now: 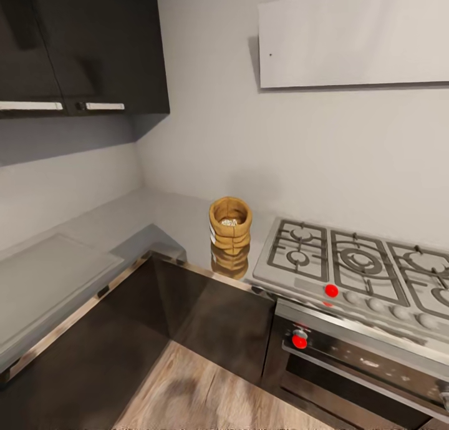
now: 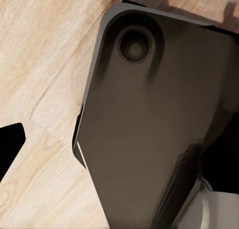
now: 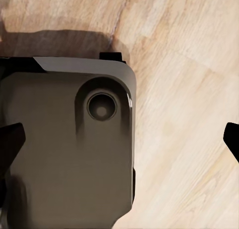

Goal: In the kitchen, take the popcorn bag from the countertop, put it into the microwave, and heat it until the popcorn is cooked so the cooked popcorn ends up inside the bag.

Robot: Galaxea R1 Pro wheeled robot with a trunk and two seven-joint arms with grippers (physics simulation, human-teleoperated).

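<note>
The tan-brown popcorn bag (image 1: 230, 231) stands upright on the grey glossy countertop (image 1: 168, 215), near the inner corner and just left of the hob. Small whitish popcorn (image 1: 229, 221) pieces show inside its rolled rim. The microwave is out of view. In the left wrist view my left gripper (image 2: 119, 149) hangs over the wooden floor, one black fingertip (image 2: 11, 145) at the picture's edge. In the right wrist view my right gripper (image 3: 119, 144) is open, its fingertips (image 3: 10, 145) far apart with nothing between them. Both are far from the bag.
A steel gas hob (image 1: 358, 264) with grates and red knobs sits right of the bag, above a black oven (image 1: 368, 371). Black wall cabinets (image 1: 81, 43) hang at upper left. Dark cabinet fronts (image 1: 212, 317) form an L-shaped corner. My dark base (image 3: 64, 154) lies under both wrists.
</note>
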